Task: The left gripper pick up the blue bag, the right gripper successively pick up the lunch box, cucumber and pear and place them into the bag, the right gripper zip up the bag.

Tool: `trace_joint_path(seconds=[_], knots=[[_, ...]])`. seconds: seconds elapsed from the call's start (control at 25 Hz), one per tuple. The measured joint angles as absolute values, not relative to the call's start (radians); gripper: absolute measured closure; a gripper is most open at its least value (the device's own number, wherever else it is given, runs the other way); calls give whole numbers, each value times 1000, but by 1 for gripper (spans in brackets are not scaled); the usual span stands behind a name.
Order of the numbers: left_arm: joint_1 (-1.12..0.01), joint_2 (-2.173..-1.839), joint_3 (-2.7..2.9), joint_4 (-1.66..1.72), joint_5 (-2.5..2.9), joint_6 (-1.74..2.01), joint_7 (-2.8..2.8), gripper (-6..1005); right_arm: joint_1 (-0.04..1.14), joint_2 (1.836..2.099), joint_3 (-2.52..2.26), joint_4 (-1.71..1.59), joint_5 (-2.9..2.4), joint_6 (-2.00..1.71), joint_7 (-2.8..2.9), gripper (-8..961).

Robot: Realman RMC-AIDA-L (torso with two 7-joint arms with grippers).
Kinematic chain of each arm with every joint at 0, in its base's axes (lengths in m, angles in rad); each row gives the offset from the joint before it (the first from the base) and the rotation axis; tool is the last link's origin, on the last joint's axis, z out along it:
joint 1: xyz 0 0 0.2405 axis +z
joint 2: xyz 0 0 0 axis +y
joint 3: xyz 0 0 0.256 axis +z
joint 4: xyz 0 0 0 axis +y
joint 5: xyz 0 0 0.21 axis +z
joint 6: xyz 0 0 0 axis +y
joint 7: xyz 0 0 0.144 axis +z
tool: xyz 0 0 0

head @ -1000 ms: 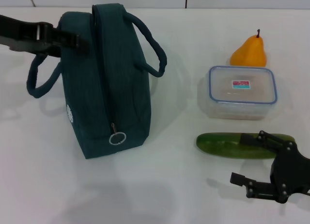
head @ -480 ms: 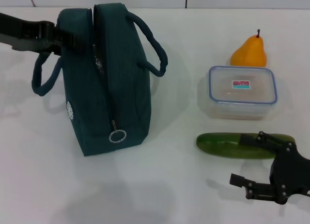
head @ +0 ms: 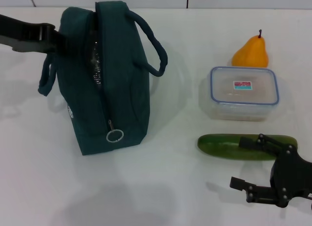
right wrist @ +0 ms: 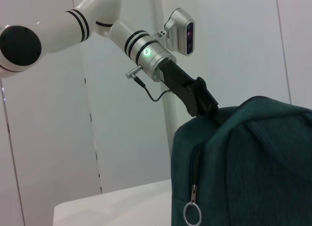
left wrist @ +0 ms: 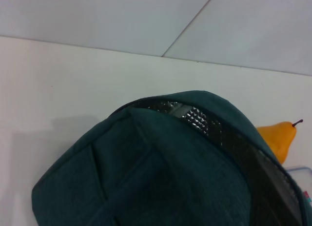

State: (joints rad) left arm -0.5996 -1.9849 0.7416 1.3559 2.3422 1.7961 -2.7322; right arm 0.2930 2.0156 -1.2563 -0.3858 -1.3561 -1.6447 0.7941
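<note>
Left gripper (head: 61, 40) clamps the blue bag's (head: 119, 84) top edge — the bag stands upright, unzipped, on the white table (head: 161, 187). Right gripper (head: 256, 167) hovers open just beside the cucumber (head: 224, 146), near the lunch box (head: 243, 92).

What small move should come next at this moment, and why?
Probably the right claw should rise and travel to the lunch box. The left claw is at the blue bag, whose top gapes to show silver lining, while the open right claw sits idle beside the cucumber.
</note>
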Motion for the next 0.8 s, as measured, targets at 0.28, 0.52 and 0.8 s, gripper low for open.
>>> trace_joint_path(seconds=[0.28, 0.52, 0.8], knots=[[-601, -1978, 737, 1339, 2333, 1803, -2747, 922, 293, 2016, -1256, -384, -1355, -1645, 796, 82], [-597, -1961, 736, 1327, 2234, 1822, -2759, 956, 294, 2015, -1250, -331, -1231, -1718, 827, 82], [-592, -1947, 735, 1327, 2154, 1836, -2777, 956, 295, 2015, -1248, -158, -854, -1785, 1139, 82]])
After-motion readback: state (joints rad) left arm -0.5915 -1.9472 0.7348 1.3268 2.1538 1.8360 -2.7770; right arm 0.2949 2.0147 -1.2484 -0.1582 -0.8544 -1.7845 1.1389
